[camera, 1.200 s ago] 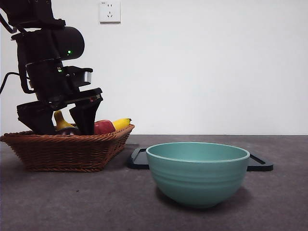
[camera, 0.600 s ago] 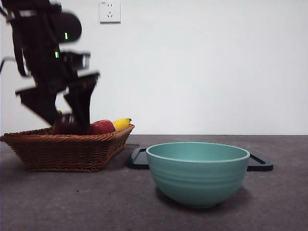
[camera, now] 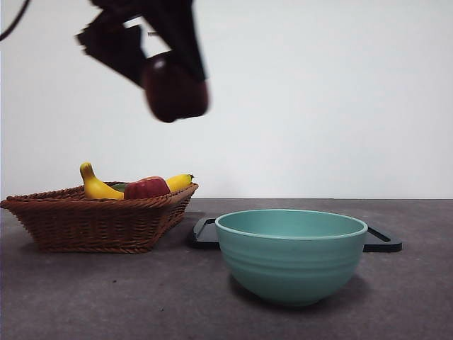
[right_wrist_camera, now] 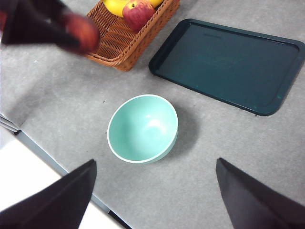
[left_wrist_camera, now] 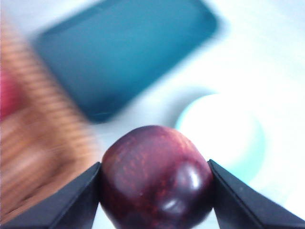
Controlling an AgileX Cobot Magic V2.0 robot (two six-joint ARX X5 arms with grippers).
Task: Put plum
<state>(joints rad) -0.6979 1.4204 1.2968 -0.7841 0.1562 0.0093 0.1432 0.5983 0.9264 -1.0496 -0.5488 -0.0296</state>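
Observation:
The dark maroon plum hangs high in the air in the front view, above the gap between basket and bowl. My left gripper is shut on the plum, one black jaw on each side of it. In the right wrist view the plum shows blurred beside the basket, held by the left gripper. My right gripper is open and high above the table, off to the side of the green bowl.
A wicker basket at the left holds a banana and a red apple. A green bowl stands in front of a flat black tray, which lies behind it on the grey table.
The left gripper lifted the plum out of the basket, rising fast and shifting right toward the bowl. Basket, bowl and tray stayed put.

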